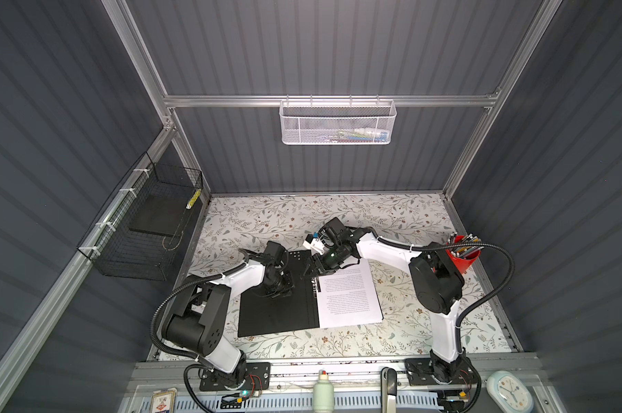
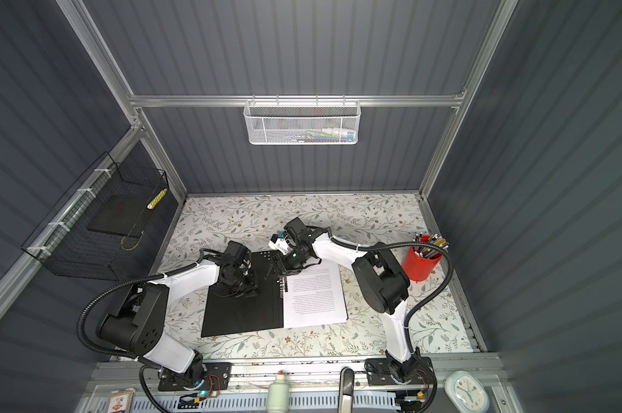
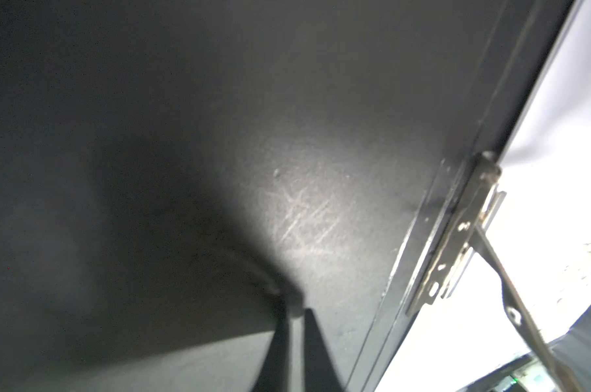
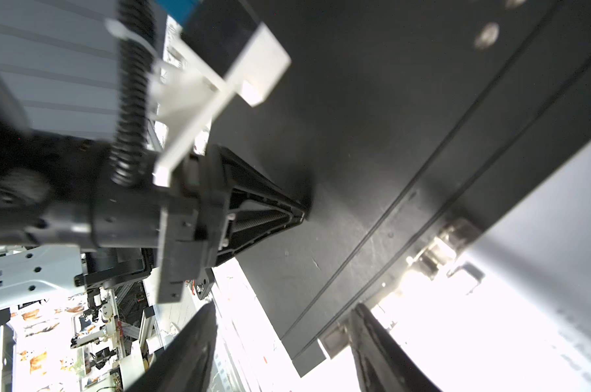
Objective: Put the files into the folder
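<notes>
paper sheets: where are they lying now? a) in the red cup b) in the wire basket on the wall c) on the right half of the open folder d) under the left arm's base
c: in both top views the paper sheets lie on the right half of the open black folder, beside its metal spine clip.

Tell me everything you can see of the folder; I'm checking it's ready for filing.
The folder lies open and flat on the floral table, its black, scuffed inside facing up. A metal spine clip runs along the fold. White printed sheets cover its right half. The left gripper presses its tips on the left half.
</notes>
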